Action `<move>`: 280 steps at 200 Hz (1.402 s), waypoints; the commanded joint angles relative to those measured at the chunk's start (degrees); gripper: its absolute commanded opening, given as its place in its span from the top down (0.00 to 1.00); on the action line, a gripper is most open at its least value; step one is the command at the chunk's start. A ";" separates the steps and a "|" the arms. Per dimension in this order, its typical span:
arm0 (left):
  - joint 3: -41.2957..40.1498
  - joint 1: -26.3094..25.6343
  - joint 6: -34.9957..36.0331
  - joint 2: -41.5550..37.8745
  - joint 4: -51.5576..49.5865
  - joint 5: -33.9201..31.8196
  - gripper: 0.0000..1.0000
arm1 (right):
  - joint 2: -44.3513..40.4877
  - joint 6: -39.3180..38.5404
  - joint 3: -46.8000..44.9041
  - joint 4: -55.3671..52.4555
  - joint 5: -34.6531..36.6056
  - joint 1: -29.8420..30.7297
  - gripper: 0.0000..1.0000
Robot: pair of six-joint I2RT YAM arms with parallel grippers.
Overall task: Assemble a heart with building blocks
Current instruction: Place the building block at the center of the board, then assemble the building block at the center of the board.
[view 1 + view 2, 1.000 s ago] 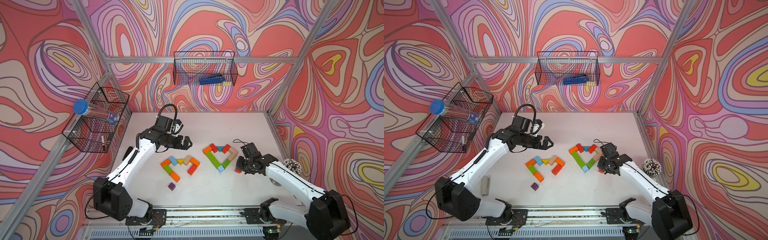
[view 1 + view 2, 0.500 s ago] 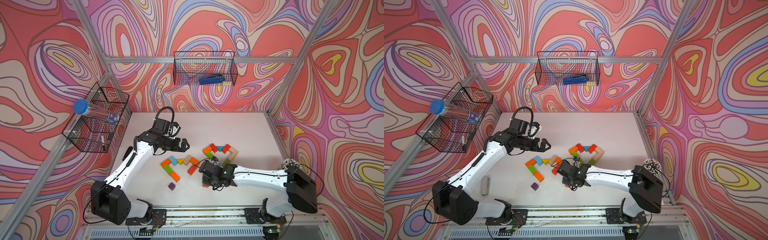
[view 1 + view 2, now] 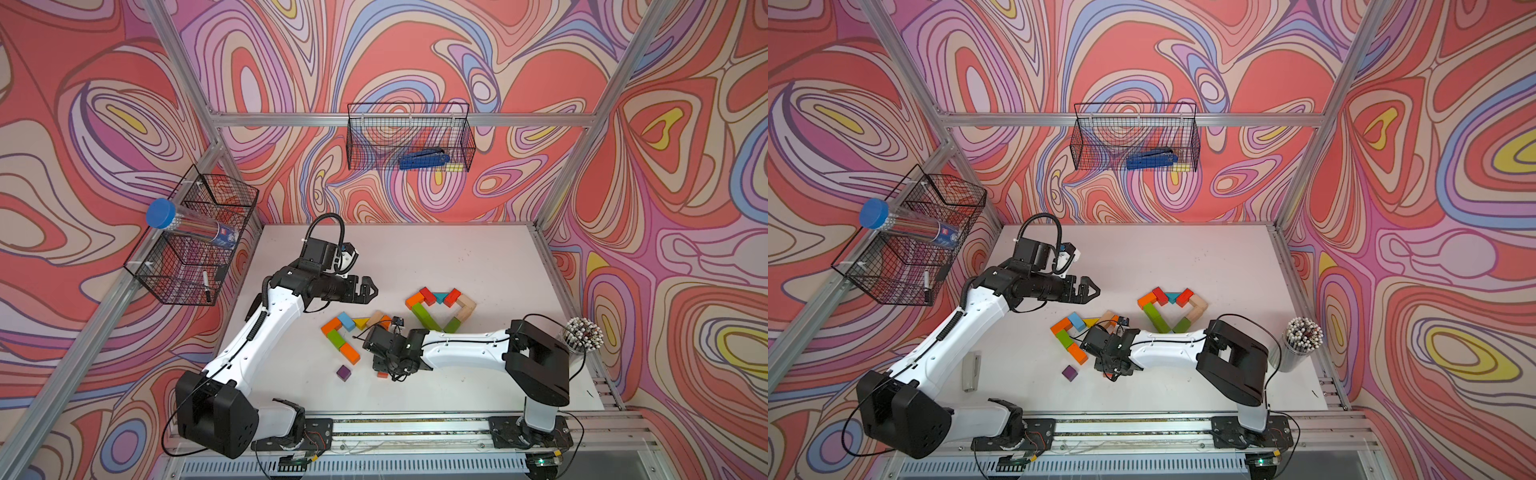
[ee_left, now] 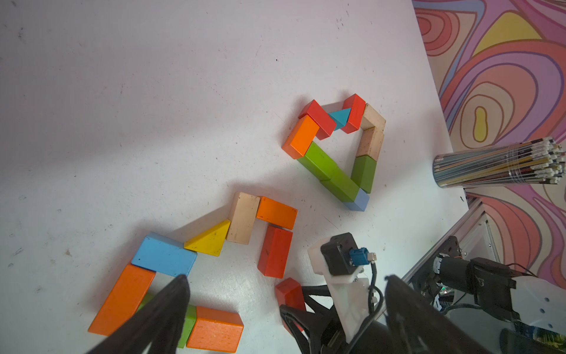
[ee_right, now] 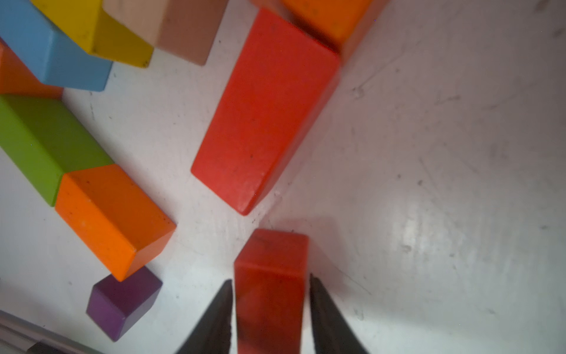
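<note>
Loosely, right tool (image 5: 269, 277) barely parted around red block (image 5: 271, 257), left tool (image 3: 371, 287) wide open

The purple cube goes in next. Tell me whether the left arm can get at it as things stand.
Probably yes: the purple cube lies alone on the table and the left end effector is open. The right end effector, at a red block nearby, may crowd the approach.

Both top views: high overhead, angled down, far, whole table (image 3: 457, 257). Left wrist: oblique, mid-range. Right wrist: close above table. Shared by all: blocks (image 4: 275, 251).
</note>
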 commanded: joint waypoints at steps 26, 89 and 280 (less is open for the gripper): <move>-0.78 0.56 -0.26 -1.23 0.62 1.42 0.01 | -2.37 -0.55 -2.51 2.54 -1.54 0.57 0.42; -1.14 0.59 0.66 -1.83 -1.88 -0.10 0.01 | -3.08 -6.30 -3.60 9.55 -9.07 1.42 0.47; -18.66 -21.22 -7.88 -8.63 -6.24 -14.06 0.15 | -41.43 -40.57 -14.52 -5.76 -9.58 -5.07 0.02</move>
